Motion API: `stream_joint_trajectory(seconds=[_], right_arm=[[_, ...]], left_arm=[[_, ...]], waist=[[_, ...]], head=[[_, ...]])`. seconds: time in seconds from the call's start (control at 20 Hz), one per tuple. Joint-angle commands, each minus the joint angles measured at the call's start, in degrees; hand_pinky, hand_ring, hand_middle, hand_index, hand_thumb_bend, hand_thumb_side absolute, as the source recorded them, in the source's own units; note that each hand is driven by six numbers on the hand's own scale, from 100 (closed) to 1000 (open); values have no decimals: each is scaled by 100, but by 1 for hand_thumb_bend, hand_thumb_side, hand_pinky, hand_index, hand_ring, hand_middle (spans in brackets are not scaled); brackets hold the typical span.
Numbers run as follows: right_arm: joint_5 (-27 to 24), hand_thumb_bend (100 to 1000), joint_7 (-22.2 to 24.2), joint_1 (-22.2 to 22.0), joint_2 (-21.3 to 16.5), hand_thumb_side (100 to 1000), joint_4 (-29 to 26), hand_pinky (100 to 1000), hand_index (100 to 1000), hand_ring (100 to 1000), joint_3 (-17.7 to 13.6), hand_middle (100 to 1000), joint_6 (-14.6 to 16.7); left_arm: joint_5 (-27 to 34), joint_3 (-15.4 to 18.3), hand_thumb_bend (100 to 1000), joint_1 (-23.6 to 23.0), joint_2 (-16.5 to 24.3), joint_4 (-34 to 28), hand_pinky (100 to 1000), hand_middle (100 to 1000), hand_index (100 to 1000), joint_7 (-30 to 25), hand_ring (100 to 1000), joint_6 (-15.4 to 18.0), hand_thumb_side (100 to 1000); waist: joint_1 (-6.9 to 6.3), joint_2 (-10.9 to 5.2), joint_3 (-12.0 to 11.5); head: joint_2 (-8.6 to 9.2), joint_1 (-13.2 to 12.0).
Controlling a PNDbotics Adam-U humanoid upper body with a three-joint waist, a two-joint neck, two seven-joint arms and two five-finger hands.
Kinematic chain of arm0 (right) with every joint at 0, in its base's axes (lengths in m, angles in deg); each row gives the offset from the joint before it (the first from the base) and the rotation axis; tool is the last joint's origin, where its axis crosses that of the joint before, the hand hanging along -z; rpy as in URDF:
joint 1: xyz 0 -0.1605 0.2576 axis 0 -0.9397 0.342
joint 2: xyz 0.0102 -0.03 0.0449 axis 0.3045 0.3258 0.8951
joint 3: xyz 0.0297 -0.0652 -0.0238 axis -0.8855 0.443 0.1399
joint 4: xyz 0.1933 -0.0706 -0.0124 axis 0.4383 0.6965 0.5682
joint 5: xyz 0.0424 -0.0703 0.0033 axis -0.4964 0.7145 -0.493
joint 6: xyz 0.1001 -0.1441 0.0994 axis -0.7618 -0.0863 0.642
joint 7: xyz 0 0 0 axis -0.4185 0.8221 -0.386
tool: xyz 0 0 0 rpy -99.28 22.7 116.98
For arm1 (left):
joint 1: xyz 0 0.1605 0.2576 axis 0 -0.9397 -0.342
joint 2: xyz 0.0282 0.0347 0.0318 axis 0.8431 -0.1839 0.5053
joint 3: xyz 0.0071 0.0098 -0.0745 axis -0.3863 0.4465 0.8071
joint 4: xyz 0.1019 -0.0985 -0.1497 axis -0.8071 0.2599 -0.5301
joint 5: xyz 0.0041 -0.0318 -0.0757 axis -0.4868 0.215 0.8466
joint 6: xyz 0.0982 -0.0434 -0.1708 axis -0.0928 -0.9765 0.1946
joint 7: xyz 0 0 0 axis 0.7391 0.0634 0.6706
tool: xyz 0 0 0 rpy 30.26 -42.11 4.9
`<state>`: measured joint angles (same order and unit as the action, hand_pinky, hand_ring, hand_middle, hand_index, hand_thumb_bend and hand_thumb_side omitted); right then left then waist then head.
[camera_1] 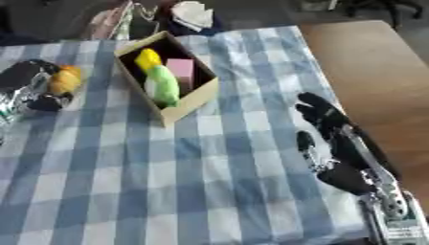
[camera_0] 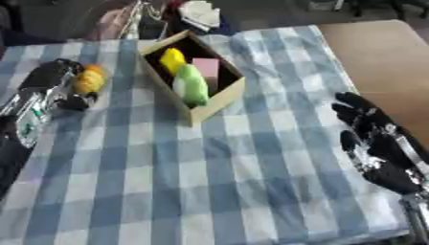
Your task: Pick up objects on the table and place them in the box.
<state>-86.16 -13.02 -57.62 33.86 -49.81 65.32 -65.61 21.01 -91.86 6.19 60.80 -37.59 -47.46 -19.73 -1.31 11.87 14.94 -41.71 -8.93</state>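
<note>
An open wooden box (camera_0: 217, 105) stands at the back middle of the checked cloth. Inside it lie a yellow object (camera_0: 173, 59), a green one (camera_0: 192, 84) and a pink block (camera_0: 207, 68). My left hand (camera_0: 63, 86) is at the left, left of the box, with its fingers curled round an orange-yellow object (camera_0: 90, 79). My right hand (camera_1: 335, 136) is held above the right side of the table, fingers straight and holding nothing.
A blue-and-white checked cloth (camera_0: 193, 182) covers the table. A bare brown surface (camera_0: 385, 57) lies at the back right. White crumpled material (camera_0: 199, 14) and dark shapes sit beyond the far edge.
</note>
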Motion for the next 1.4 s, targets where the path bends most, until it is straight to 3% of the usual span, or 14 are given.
stream_joint_trajectory(seconds=[0.05,0.5,0.95,1.2,1.4], right_arm=[[-25,100,-19,70,-55,376,-65,1000,1000,967,-21,969,16],[-13,100,-29,59,-52,377,-57,1000,1000,966,-31,969,20],[1,100,-35,31,-61,377,-47,1000,1000,966,-33,969,21],[-2,100,-21,31,-51,378,-44,1000,1000,966,-20,969,22],[-8,100,-3,38,-34,380,-44,1000,1000,965,-6,969,23]], left_arm=[[-79,-16,272,58,62,-17,629,517,701,143,521,-26,158],[294,-44,163,72,187,-388,470,275,487,894,317,-156,133],[867,-335,100,231,346,-1531,451,246,459,955,290,-106,122],[1060,-634,100,456,192,-2079,455,247,461,718,292,20,119],[937,-869,107,607,-38,-2126,476,267,482,460,311,137,128]], waist=[[58,-9,2],[61,-42,-28],[48,-91,-49],[45,-104,-6],[42,-114,44]], head=[[60,10],[43,36],[6,64],[-3,52],[-7,35]])
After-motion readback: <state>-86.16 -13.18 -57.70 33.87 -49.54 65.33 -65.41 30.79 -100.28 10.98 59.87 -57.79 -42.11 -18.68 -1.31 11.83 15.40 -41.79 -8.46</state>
